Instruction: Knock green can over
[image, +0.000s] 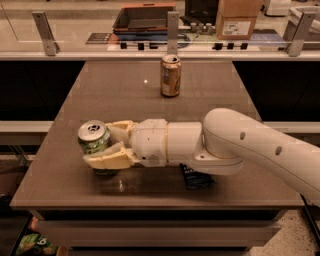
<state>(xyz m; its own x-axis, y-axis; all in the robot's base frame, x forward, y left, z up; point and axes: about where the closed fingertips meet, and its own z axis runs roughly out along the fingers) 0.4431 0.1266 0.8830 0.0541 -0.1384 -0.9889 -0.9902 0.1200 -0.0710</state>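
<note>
The green can (white-patterned, silver top) stands upright at front left, clasped by the gripper.
</note>
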